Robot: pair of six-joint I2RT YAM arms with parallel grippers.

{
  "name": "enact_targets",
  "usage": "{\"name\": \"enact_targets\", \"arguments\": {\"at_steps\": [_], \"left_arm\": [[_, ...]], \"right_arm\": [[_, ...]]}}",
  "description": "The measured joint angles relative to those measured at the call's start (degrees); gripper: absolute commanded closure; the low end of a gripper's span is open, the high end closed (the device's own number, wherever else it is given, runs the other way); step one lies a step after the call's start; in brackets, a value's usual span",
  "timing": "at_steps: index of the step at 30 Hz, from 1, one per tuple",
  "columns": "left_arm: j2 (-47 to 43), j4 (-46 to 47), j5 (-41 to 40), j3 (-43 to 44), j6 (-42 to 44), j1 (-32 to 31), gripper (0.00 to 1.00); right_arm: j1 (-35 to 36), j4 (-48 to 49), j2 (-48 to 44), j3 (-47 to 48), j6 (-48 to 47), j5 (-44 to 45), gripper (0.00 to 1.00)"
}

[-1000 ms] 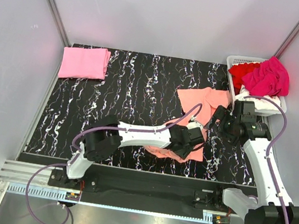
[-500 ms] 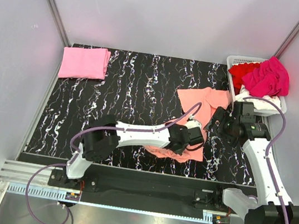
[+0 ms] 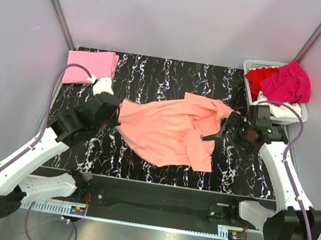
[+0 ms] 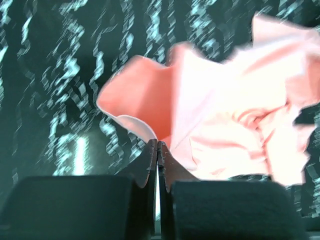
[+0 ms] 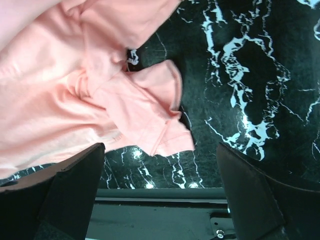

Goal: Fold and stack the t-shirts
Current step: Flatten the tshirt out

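Observation:
A salmon-orange t-shirt (image 3: 165, 130) lies spread across the middle of the black marbled table (image 3: 155, 77). My left gripper (image 3: 113, 122) is shut on its left edge; in the left wrist view the jaws (image 4: 158, 145) meet on a fold of the shirt (image 4: 225, 110). My right gripper (image 3: 223, 134) stands open at the shirt's right side, above a loose sleeve (image 5: 150, 115), with nothing between its fingers (image 5: 75, 175). A light pink t-shirt (image 3: 91, 60) lies folded at the far left corner. Magenta (image 3: 287, 81), red (image 3: 258, 79) and white (image 3: 282, 111) t-shirts are heaped in the basket.
The white slatted basket (image 3: 250, 65) stands at the table's far right corner, just behind my right arm. Grey walls close in both sides and the back. The table's near edge and a metal rail (image 3: 151, 221) run along the front.
My left gripper shut on the salmon-orange t-shirt and swung left with it, dragging the crumpled shirt out wide across the table. The right arm has barely moved.

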Motion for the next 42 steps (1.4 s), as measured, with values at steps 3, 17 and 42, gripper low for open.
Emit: {"name": "enact_targets", "arguments": {"at_steps": [3, 17, 42], "left_arm": [[-3.23, -2.51, 0.15, -5.84, -0.09, 0.57, 0.98], [-5.44, -3.13, 5.27, -19.30, -3.78, 0.74, 1.00], [-4.63, -5.14, 4.11, -13.88, 6.51, 9.64, 0.98]], "right_arm": [[1.92, 0.20, 4.90, 3.56, 0.26, -0.72, 0.00], [12.04, 4.55, 44.89, 45.33, -1.70, -2.36, 0.03], [13.25, 13.51, 43.17, 11.26, 2.71, -8.52, 0.45]]}}
